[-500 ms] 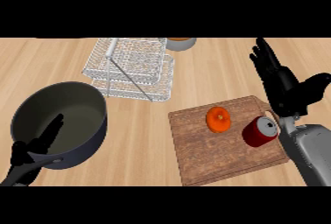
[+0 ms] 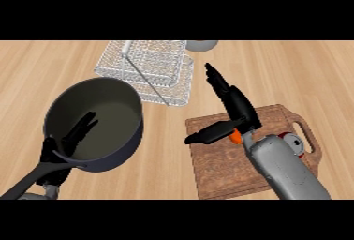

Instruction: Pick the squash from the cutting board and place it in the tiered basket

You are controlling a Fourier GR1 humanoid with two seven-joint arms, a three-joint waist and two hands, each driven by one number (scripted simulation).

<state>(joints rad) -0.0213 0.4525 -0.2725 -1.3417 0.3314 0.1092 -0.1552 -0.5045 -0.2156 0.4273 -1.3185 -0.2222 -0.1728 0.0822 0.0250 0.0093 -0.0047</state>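
The orange squash (image 2: 236, 136) lies on the wooden cutting board (image 2: 216, 165); only a small piece of it shows under my right wrist. My right hand (image 2: 240, 108) hovers over it and is open, with straight fingers pointing up-left toward the basket and the thumb (image 2: 207, 136) stretched left. The white wire tiered basket (image 2: 148, 66) stands at the back, left of the board. At the lower left, my left hand (image 2: 59, 151) rests open beside the pot's handle, its fingers (image 2: 84, 127) over the pot's rim.
A dark pot (image 2: 104, 123) with a long handle stands left of the board. A red can (image 2: 297, 143) stands on the board's right side, partly behind my right forearm. A grey round object (image 2: 202, 45) sits behind the basket.
My right hand has swung left from beyond the board's right side to above the squash, now covering most of it. The squash and can have stayed in place; my left hand and the pot have moved right.
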